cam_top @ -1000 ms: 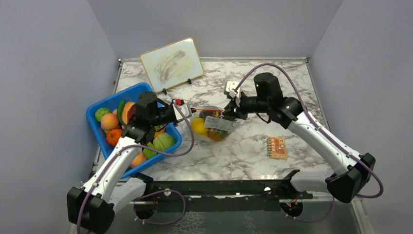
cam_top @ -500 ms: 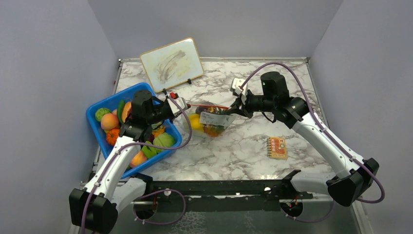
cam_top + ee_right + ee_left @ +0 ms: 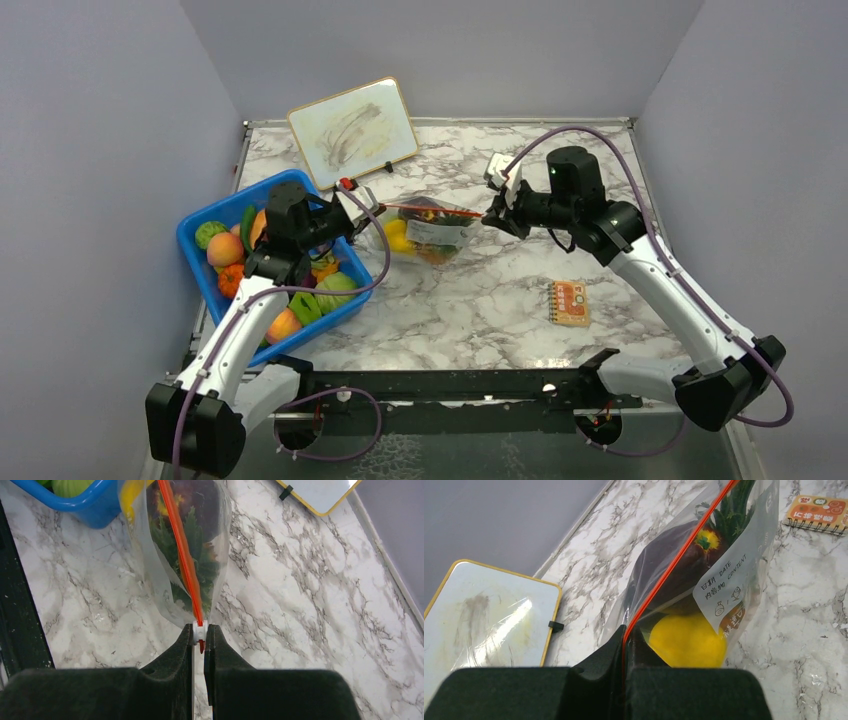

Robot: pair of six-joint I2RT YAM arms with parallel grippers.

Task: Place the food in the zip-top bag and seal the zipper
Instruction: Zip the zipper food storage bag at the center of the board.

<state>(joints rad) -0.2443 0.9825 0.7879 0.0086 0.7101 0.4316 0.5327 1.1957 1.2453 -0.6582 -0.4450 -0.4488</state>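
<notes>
Bag (image 3: 425,228) strung between both grippers over the marble table (image 3: 480,300), right of the blue tub (image 3: 195,245) and in front of the whiteboard (image 3: 352,130). Left gripper (image 3: 624,636) pinched shut on the zipper (image 3: 674,560) at the bag's left corner. Right gripper (image 3: 199,636) pinched shut on the zipper's other end, with a small white tab (image 3: 199,628) between the fingertips. Orange-red strip pulled taut and straight from one gripper to the other, showing as a single line along the top edge. Inside, packed close together: yellow fruit (image 3: 687,640) at the left end, dark purple piece (image 3: 664,567) behind it, spiky green leaves (image 3: 192,540) toward the right end. White label (image 3: 724,590) with printed writing on one face of the bag. Lower edge sagging toward the table; touching it or not, cannot tell. More food (image 3: 335,290) lying in the tub, in orange, green and peach colours, beneath and beside the left arm. Small orange notebook (image 3: 569,302) flat on the table, well apart from the bag, near the right arm.
</notes>
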